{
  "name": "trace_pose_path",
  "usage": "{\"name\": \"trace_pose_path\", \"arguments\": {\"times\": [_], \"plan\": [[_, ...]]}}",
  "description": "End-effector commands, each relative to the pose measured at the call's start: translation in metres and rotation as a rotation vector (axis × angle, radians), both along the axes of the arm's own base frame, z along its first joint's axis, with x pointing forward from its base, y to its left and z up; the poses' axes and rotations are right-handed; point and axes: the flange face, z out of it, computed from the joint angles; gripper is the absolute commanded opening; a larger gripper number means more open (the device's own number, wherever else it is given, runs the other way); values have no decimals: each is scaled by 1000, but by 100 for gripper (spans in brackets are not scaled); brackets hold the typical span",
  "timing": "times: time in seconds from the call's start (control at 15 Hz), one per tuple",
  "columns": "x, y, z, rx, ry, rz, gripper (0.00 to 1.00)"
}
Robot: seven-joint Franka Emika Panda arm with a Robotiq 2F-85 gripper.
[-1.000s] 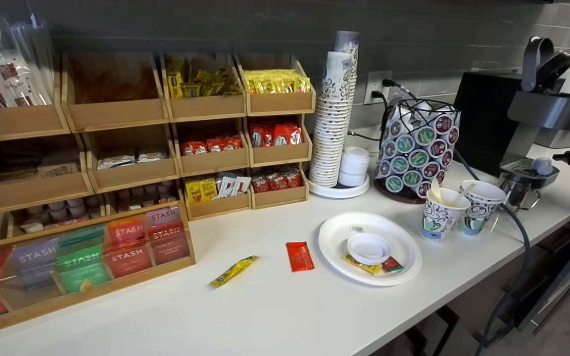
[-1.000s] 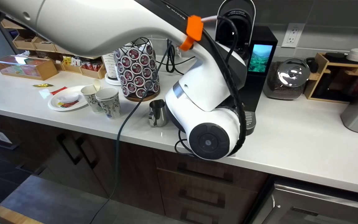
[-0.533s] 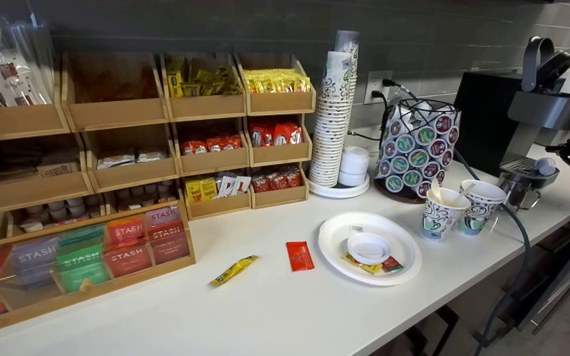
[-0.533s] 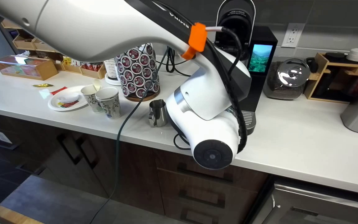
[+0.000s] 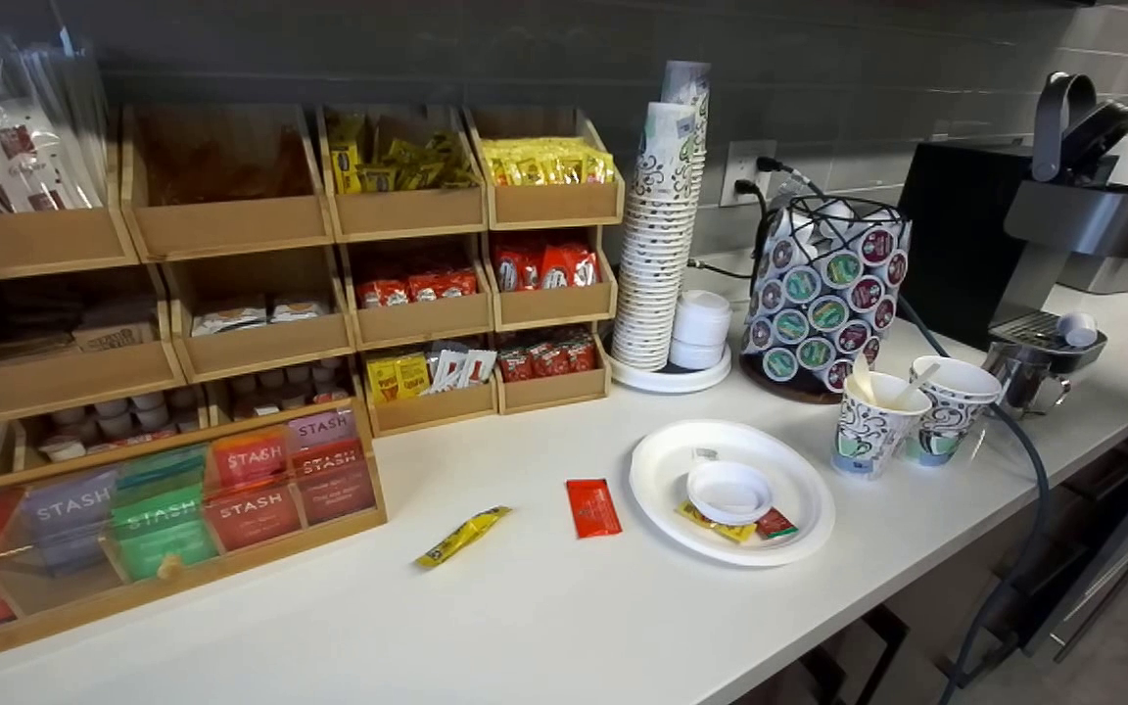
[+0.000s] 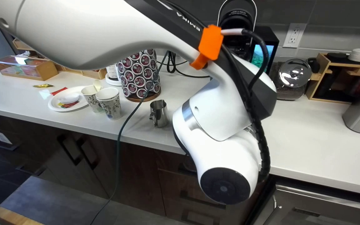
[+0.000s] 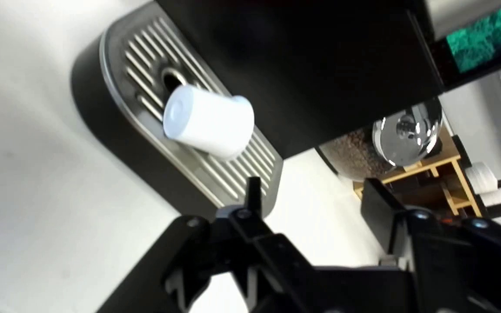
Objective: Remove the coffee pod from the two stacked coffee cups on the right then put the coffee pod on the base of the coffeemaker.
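The white coffee pod (image 7: 209, 124) lies on its side on the slatted base of the coffeemaker (image 7: 139, 48); in an exterior view the same pod (image 5: 1078, 329) shows on the dark foot. My gripper (image 7: 313, 184) stands open beyond one end of the base, a wide gap between its fingers and nothing in it. It is apart from the pod. Only its fingertips show at the right edge of an exterior view, and the arm hides it elsewhere. The two stacked coffee cups (image 5: 951, 411) stand upright on the counter, a light-coloured utensil inside.
A steel jug (image 6: 158, 113) stands in front of the base. Beside it are the wire pod rack (image 5: 823, 313) and another printed cup (image 5: 872, 431) holding spoons. A dark cable (image 5: 1039, 490) crosses the counter edge. A bean jar (image 7: 350, 154) and wooden shelf (image 7: 455, 187) lie past the machine.
The gripper's jaws have spread apart, and it has backed away from the pod towards the right in an exterior view. The pod has turned slightly on the base. The arm has swung towards the counter's front.
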Motion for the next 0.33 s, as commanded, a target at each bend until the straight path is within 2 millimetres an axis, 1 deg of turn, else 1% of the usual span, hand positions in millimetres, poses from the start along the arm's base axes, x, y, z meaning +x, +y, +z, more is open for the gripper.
{"name": "trace_pose_path", "arguments": {"times": [0.0, 0.07, 0.2, 0.27], "plan": [[-32, 9, 15, -175, 82, 0, 94], [-39, 16, 19, -232, 69, 40, 99], [-48, 22, 32, -346, 26, 68, 100], [-33, 4, 20, -268, 57, 52, 99]]}}
